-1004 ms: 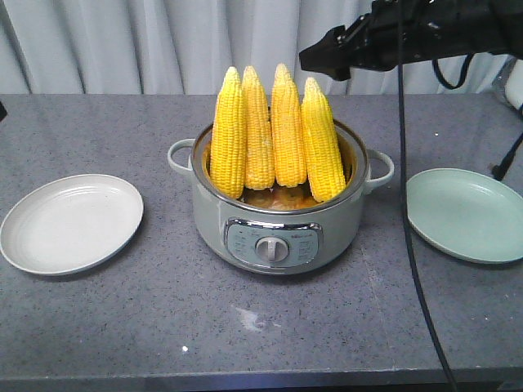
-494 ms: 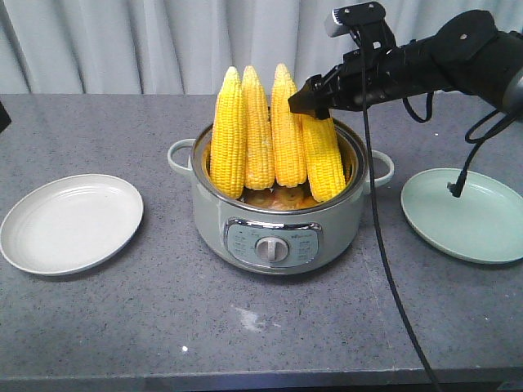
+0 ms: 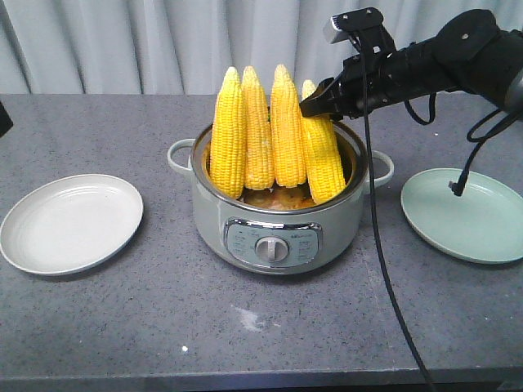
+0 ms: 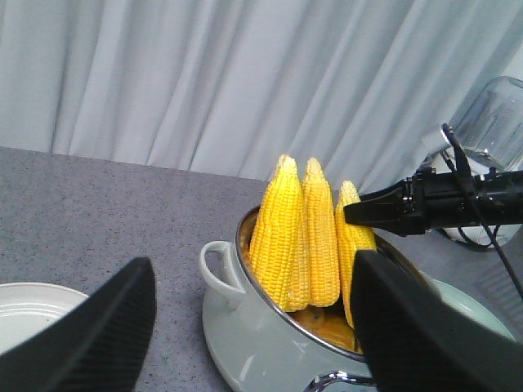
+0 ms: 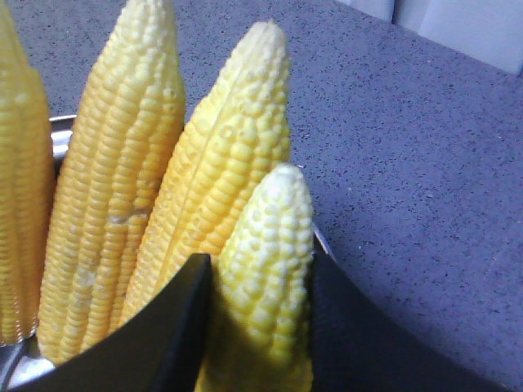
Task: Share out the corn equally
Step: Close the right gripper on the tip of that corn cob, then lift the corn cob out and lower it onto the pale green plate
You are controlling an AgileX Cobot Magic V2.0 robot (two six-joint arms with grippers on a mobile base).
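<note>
Several yellow corn cobs stand upright, tips up, in a pale green cooking pot at the table's middle. My right gripper reaches in from the right and is shut on the upper part of the rightmost cob. In the right wrist view its black fingers press both sides of that cob. My left gripper hangs open left of the pot, holding nothing, and it looks at the cobs and the pot's handle.
A white plate lies left of the pot and a pale green plate lies right of it. A black cable drops from the right arm past the pot's right side. Curtains hang behind the table.
The right gripper came down from above right onto the rightmost cob, then closed on it, so the cob's tip shows again. The cobs and plates stay where they were.
</note>
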